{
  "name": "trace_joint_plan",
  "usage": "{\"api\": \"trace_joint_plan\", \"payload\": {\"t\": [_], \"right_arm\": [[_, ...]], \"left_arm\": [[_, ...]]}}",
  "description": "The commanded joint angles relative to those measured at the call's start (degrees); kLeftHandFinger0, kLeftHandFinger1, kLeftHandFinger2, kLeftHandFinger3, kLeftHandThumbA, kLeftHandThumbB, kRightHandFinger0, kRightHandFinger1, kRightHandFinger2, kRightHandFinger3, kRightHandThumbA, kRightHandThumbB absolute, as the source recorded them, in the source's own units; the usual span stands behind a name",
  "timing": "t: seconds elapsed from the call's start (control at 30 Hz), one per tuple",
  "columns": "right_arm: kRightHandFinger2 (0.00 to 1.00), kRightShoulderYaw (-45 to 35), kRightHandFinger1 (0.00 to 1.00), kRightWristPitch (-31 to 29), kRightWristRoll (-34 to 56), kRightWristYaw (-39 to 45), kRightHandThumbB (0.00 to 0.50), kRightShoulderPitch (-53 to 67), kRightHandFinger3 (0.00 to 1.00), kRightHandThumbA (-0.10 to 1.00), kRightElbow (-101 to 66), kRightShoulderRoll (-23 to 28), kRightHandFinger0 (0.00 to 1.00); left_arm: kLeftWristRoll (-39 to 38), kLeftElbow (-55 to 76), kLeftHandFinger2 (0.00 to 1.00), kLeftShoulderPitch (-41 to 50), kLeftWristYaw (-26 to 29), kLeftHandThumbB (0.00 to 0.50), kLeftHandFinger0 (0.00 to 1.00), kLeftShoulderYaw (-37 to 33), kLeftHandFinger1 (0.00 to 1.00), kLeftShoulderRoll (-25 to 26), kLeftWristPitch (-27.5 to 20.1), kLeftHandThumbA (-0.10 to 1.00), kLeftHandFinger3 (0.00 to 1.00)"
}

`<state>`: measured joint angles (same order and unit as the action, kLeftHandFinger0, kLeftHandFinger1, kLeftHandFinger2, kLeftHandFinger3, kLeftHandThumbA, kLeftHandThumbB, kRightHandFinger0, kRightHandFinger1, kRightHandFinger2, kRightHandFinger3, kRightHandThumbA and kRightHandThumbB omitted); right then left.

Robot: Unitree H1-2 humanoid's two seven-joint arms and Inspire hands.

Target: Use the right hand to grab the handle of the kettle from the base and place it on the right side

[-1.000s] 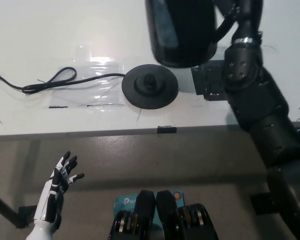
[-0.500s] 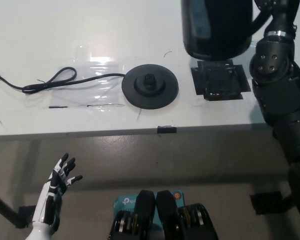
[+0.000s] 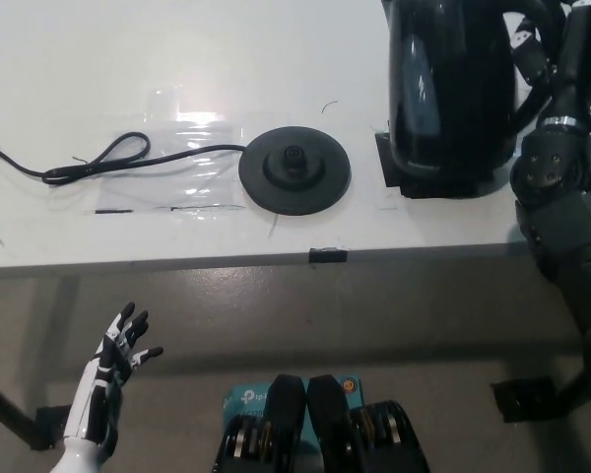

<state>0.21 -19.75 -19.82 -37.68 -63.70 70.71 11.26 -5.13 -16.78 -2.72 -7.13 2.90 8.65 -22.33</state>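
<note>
The black kettle (image 3: 451, 91) stands low over a black square mat (image 3: 392, 169) at the table's right, well right of its round black base (image 3: 295, 171). My black right hand (image 3: 538, 51) is shut on the kettle's handle at the kettle's right side, with the arm coming up along the right edge. Whether the kettle rests on the mat or hovers just above it cannot be told. My white left hand (image 3: 116, 367) hangs open below the table edge at the lower left.
A black power cord (image 3: 98, 161) runs left from the base across the white table (image 3: 128, 59), partly under clear tape. A small black tab (image 3: 327, 256) sits on the table's front edge.
The kettle has moved further right and come down toward the black mat, held in my right hand. The base and the left hand have stayed put.
</note>
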Motion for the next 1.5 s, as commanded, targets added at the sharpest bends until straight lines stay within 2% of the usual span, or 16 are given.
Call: {"api": "trace_joint_plan", "payload": {"t": [0.0,0.07,0.17,0.27,0.33,0.4,0.43,0.57,0.63,0.73,0.93,1.03,1.13,1.27,1.4,1.47], "right_arm": [[0.59,-0.1,0.13,-7.2,2.4,-2.5,0.128,-3.7,0.60,-0.10,0.7,1.0,0.00],[0.58,0.3,0.13,-7.2,2.5,-2.8,0.120,-3.3,0.59,-0.10,1.1,0.8,0.00],[0.63,0.6,0.16,-7.2,2.9,-2.6,0.091,-2.3,0.67,-0.10,2.4,0.4,0.00],[0.76,0.4,0.32,-7.2,4.0,-0.6,0.136,-0.8,0.79,-0.08,2.0,-0.4,0.08],[0.82,0.9,0.40,-7.2,4.0,0.4,0.172,-0.1,0.82,0.04,2.0,-0.7,0.13],[1.00,1.3,0.83,-7.2,4.8,5.0,0.243,1.5,1.00,0.26,1.3,-0.9,0.55],[1.00,1.4,0.84,-7.2,5.2,6.5,0.250,2.1,1.00,0.29,0.9,-0.9,0.60],[1.00,0.6,0.83,-7.2,8.9,11.3,0.337,6.7,1.00,0.31,-5.4,-0.8,0.59],[1.00,0.3,1.00,-7.2,10.6,14.5,0.381,8.8,1.00,0.38,-7.8,-0.4,0.76],[1.00,0.5,1.00,-7.2,12.1,18.9,0.409,10.9,1.00,0.46,-10.5,0.5,1.00],[1.00,-0.9,1.00,-6.0,18.6,31.4,0.450,15.0,1.00,0.51,-18.1,3.1,1.00],[1.00,-1.3,1.00,-0.2,25.8,42.5,0.499,17.1,1.00,0.58,-24.8,4.6,1.00],[1.00,-2.4,1.00,4.8,34.5,52.7,0.500,18.8,1.00,0.57,-30.5,6.1,1.00],[1.00,-4.5,1.00,6.6,41.3,56.5,0.500,20.1,1.00,0.71,-35.6,6.3,1.00],[1.00,-5.6,1.00,7.6,43.1,53.6,0.500,21.7,1.00,0.81,-42.9,6.3,1.00],[1.00,-7.1,1.00,7.4,44.8,50.8,0.500,23.0,1.00,0.80,-48.1,5.5,1.00]], "left_arm": [[0.2,0.4,1.00,0.2,-0.2,0.500,0.85,0.1,1.00,0.5,-2.1,1.00,1.00],[0.2,0.5,1.00,0.2,-0.2,0.500,0.84,0.1,1.00,0.5,-2.1,1.00,1.00],[0.3,0.4,1.00,0.2,-0.2,0.500,0.82,0.1,1.00,0.5,-2.1,1.00,1.00],[0.2,0.2,1.00,-0.1,-0.1,0.500,0.83,0.2,1.00,0.5,-2.4,1.00,1.00],[-0.1,0.3,1.00,-0.2,-0.3,0.500,0.82,0.3,1.00,0.5,-2.3,1.00,1.00],[0.0,0.8,1.00,0.0,0.0,0.500,0.80,0.4,1.00,0.5,-1.7,1.00,1.00],[0.1,0.9,1.00,0.1,0.1,0.500,0.80,0.4,1.00,0.5,-1.6,1.00,1.00],[-0.7,0.6,1.00,-0.1,-0.4,0.500,0.80,0.5,1.00,0.6,-2.2,1.00,1.00],[-1.2,0.5,1.00,0.0,-0.8,0.500,0.79,0.6,1.00,0.7,-2.6,1.00,1.00],[-1.3,0.5,1.00,0.2,-0.7,0.500,0.79,0.8,1.00,0.8,-2.6,1.00,1.00],[-1.3,-0.1,1.00,0.1,-0.7,0.500,0.77,1.0,1.00,1.0,-3.3,1.00,1.00],[-1.3,-0.4,1.00,0.2,-0.9,0.500,0.77,0.9,1.00,1.0,-3.7,1.00,1.00],[-1.5,-0.4,1.00,0.3,-0.8,0.500,0.76,1.0,1.00,0.8,-3.8,1.00,1.00],[-1.2,-0.5,1.00,0.3,-0.6,0.500,0.75,1.1,1.00,0.9,-4.1,1.00,1.00],[-1.4,-0.2,1.00,0.2,-0.6,0.500,0.76,1.2,1.00,1.1,-3.8,1.00,1.00],[-1.6,-0.4,1.00,0.0,-0.7,0.500,0.76,1.3,1.00,1.2,-3.9,1.00,1.00]]}}
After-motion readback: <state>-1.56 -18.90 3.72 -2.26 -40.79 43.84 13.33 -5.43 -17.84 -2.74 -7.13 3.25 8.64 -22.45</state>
